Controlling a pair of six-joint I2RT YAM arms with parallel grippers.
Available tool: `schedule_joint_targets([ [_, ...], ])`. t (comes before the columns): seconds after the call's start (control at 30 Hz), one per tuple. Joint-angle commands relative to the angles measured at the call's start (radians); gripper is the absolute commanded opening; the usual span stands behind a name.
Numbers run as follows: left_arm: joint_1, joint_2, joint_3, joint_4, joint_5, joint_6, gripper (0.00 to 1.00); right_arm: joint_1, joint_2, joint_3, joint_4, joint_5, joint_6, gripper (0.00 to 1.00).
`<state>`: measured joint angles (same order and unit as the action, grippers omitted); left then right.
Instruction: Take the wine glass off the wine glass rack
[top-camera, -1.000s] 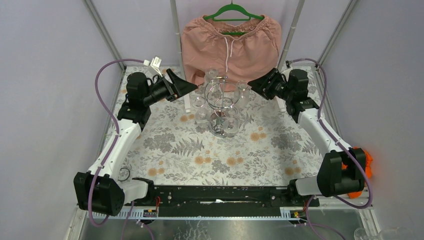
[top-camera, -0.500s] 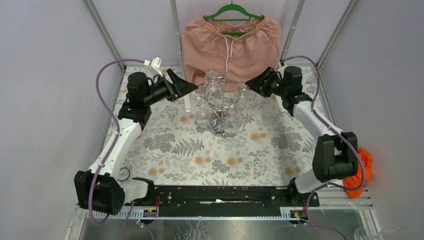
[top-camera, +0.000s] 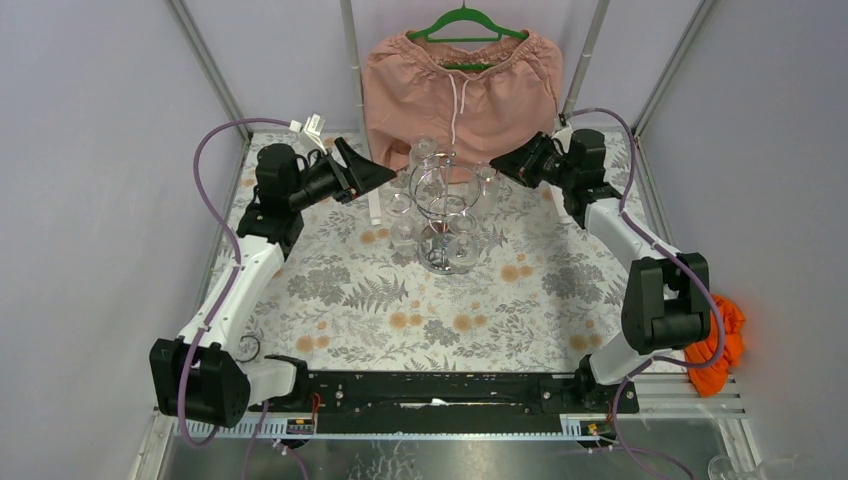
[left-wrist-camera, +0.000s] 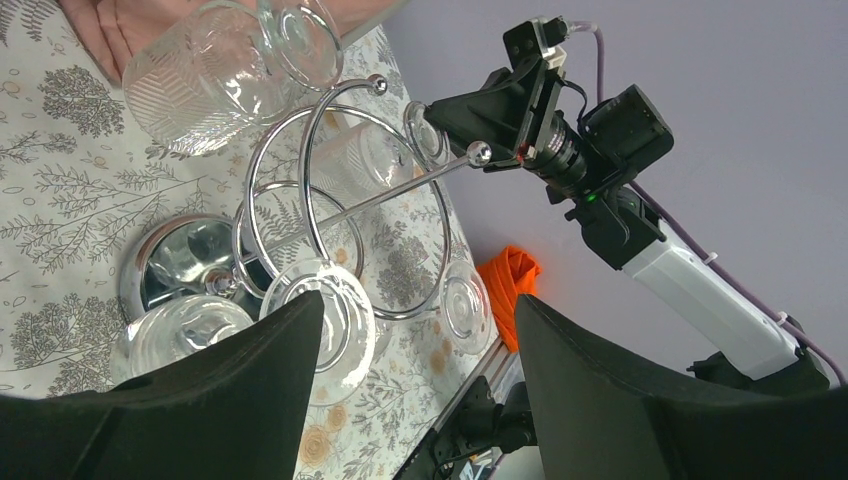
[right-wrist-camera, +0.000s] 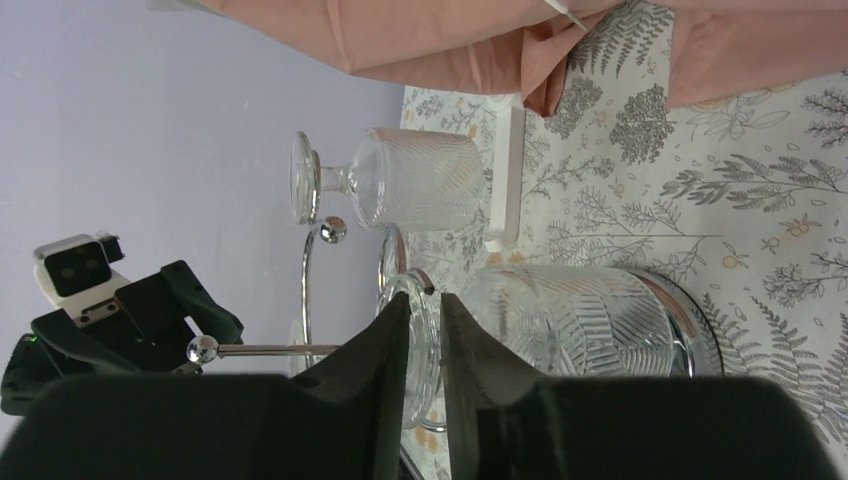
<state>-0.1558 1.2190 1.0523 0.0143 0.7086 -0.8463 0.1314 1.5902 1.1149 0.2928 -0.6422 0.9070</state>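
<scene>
The chrome wine glass rack (top-camera: 440, 200) stands at mid-table with several ribbed wine glasses hanging on its wire arms. My right gripper (top-camera: 497, 172) is at the rack's right side. In the right wrist view it (right-wrist-camera: 424, 297) is shut on the round foot of a wine glass (right-wrist-camera: 580, 320), which still hangs by the rack's wire loop (right-wrist-camera: 305, 270). My left gripper (top-camera: 375, 175) is open and empty at the rack's left side. In the left wrist view it (left-wrist-camera: 420, 310) faces the rack's wire loops, with a glass's foot right by its fingertip.
Pink shorts (top-camera: 462, 85) hang on a green hanger behind the rack. A white post (top-camera: 375, 205) stands just left of the rack. An orange cloth (top-camera: 725, 325) lies at the right edge. Another glass (right-wrist-camera: 415, 180) hangs nearby.
The right arm's elbow has swung up and inward, and its gripper has edged a little toward the rack. The left arm has not moved.
</scene>
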Motion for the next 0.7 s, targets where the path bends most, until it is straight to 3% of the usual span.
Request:
schedule_joint_targets([
  [0.0, 0.007, 0.01, 0.018, 0.027, -0.008, 0.018, 0.77, -0.019, 0.027, 0.041, 0.072, -0.046, 0.032, 0.21],
  [0.27, 0.007, 0.01, 0.013, 0.026, -0.009, 0.019, 0.77, -0.031, 0.08, 0.024, 0.165, -0.114, 0.104, 0.09],
  [0.67, 0.007, 0.012, 0.011, 0.027, -0.01, 0.009, 0.76, -0.049, 0.14, -0.025, 0.373, -0.244, 0.255, 0.16],
])
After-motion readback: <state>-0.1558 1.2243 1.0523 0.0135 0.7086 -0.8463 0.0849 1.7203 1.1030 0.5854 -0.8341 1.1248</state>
